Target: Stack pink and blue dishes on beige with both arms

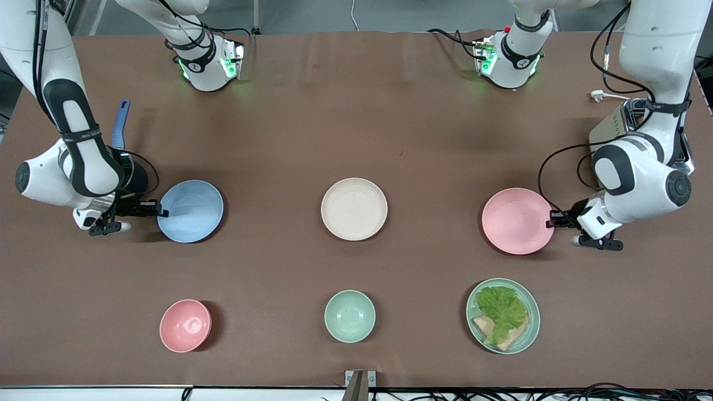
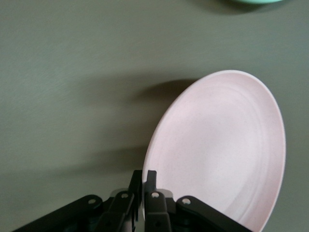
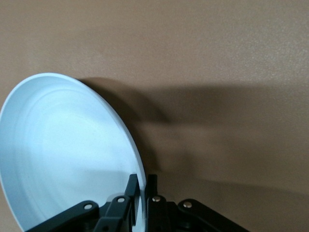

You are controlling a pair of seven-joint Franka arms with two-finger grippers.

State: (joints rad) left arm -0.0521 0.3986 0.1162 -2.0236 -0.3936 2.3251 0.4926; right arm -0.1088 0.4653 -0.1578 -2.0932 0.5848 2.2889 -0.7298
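Observation:
The beige plate lies in the middle of the table. The pale pink plate is toward the left arm's end, its rim pinched by my left gripper; the plate looks tilted up over its shadow, with my left gripper shut on its edge. The light blue plate is toward the right arm's end, with my right gripper shut on its rim. In the right wrist view the blue plate also tilts, its rim held by the right gripper.
Nearer the front camera stand a small pink bowl, a mint-green bowl and a mint-green plate with lettuce and bread. A blue-handled tool lies by the right arm, a metal appliance by the left arm.

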